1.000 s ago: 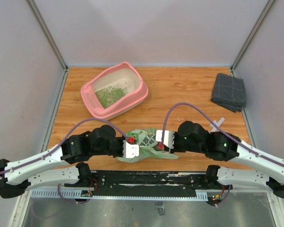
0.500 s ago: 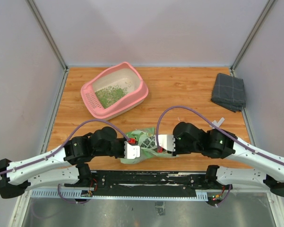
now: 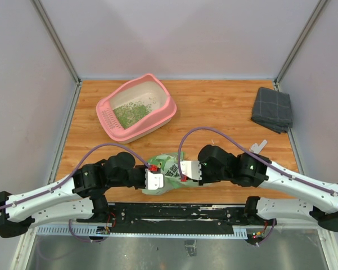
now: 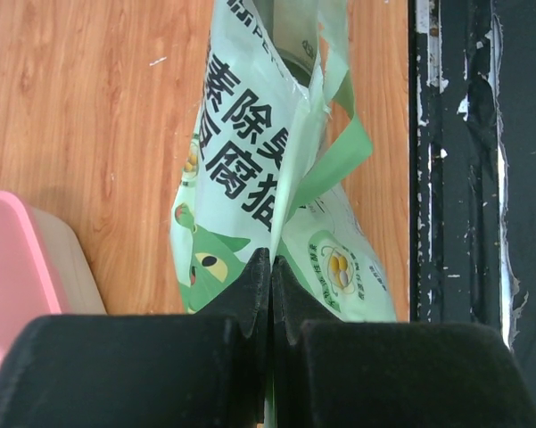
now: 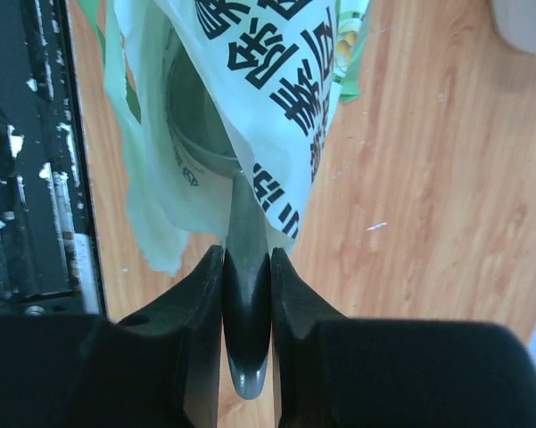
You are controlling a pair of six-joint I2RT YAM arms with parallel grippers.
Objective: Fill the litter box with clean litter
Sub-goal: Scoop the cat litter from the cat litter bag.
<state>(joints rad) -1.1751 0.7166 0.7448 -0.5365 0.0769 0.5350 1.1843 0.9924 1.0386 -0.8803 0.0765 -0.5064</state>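
The pink litter box (image 3: 167, 110) stands at the back left, with green litter granules (image 3: 130, 113) heaped inside. Its corner also shows in the left wrist view (image 4: 9, 259). A light green printed bag (image 3: 170, 166) lies at the near middle. My left gripper (image 4: 271, 267) is shut on the bag's edge (image 4: 250, 160). My right gripper (image 5: 247, 267) is shut on the grey metal scoop handle (image 5: 247, 303). The scoop's bowl (image 5: 192, 116) sits inside the bag mouth (image 5: 276, 80).
A grey folded cloth (image 3: 272, 109) lies at the back right. A small white object (image 3: 260, 146) lies just behind the right arm. The black base rail (image 4: 455, 160) runs along the table's near edge. Grey walls surround the wooden table (image 3: 213, 107).
The right gripper has moved down at the bag, carrying the scoop into its mouth. The left gripper has stayed in place, still holding the bag.
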